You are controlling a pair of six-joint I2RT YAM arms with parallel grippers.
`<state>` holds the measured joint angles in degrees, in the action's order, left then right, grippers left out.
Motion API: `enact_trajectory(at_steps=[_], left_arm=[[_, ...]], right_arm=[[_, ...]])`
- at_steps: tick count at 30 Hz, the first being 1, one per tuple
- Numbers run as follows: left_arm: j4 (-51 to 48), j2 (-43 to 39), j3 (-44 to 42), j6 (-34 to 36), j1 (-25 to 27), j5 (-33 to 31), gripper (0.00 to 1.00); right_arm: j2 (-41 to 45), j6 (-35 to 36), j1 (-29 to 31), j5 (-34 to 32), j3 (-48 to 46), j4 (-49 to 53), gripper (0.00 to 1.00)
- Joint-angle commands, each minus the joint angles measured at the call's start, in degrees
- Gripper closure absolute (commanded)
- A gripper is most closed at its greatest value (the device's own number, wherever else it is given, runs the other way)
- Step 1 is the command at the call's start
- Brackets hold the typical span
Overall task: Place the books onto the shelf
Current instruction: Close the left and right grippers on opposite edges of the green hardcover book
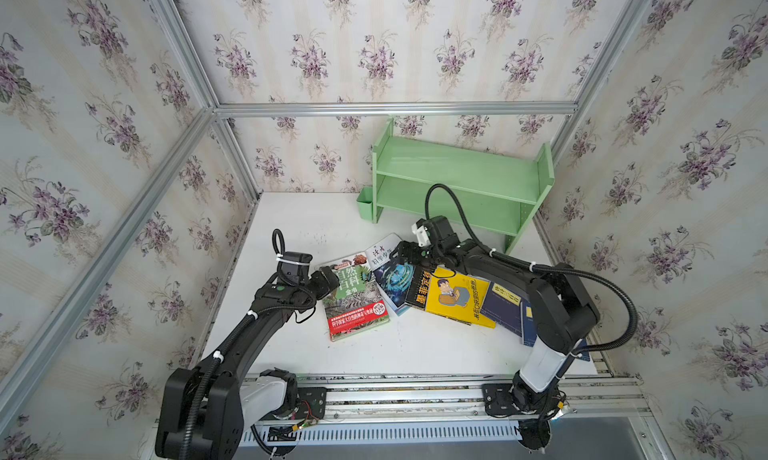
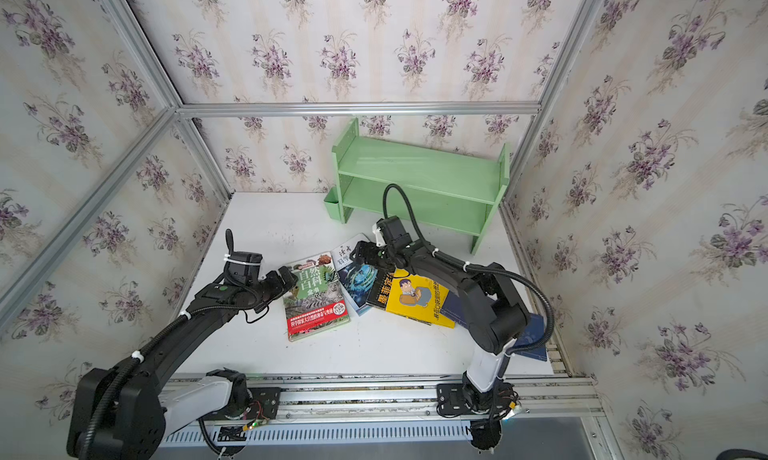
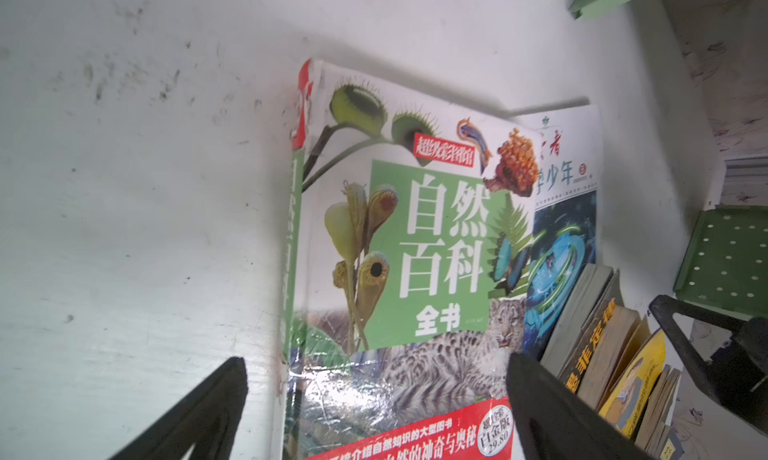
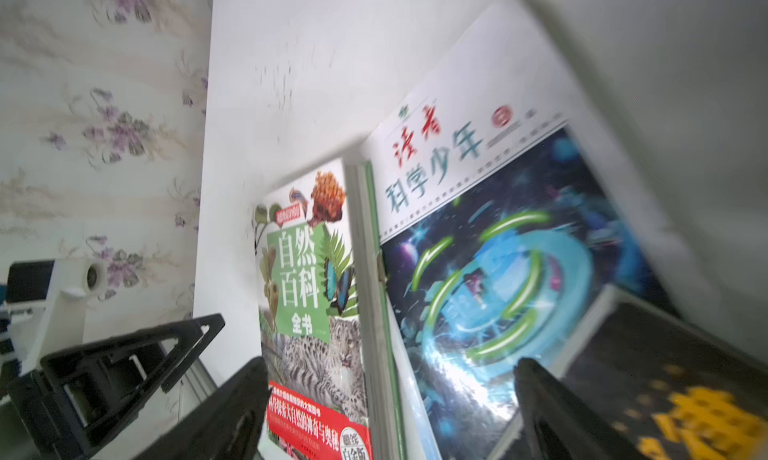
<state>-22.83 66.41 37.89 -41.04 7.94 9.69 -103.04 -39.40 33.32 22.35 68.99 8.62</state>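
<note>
Left gripper (image 1: 329,278) jaws wide, empty, at the left edge of the green nature book (image 1: 355,298), probably lining up a spine-side grab; contact unclear. Books lie fanned flat on the table (image 1: 307,229), overlapping. White-blue swirl book (image 1: 392,281) sits under the right gripper (image 1: 401,252), which is spread open, holding nothing, likely heading for the nature book's right edge; right wrist view is blurry. Black book (image 1: 419,289) mostly covered by the yellow cartoon book (image 1: 457,298). Navy books (image 1: 505,308) half hidden by the right arm. Shelf (image 1: 457,175) far right, both tiers bare.
</note>
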Motion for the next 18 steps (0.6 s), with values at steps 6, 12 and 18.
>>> enact_trajectory(at_steps=[6,12,18], left_arm=[[4.8,5.4,-2.5,0.3,-2.4,8.1,0.0],[11.1,9.8,-4.4,-2.4,-3.2,13.2,0.0],[14.2,12.0,-4.7,-2.6,-4.2,16.3,0.0]], right_arm=[[-7.8,-1.2,5.2,3.1,4.7,-1.9,0.08],[-11.4,-2.6,5.2,2.6,6.3,0.0,0.1],[-15.1,-2.8,5.4,3.6,9.5,2.5,0.11]])
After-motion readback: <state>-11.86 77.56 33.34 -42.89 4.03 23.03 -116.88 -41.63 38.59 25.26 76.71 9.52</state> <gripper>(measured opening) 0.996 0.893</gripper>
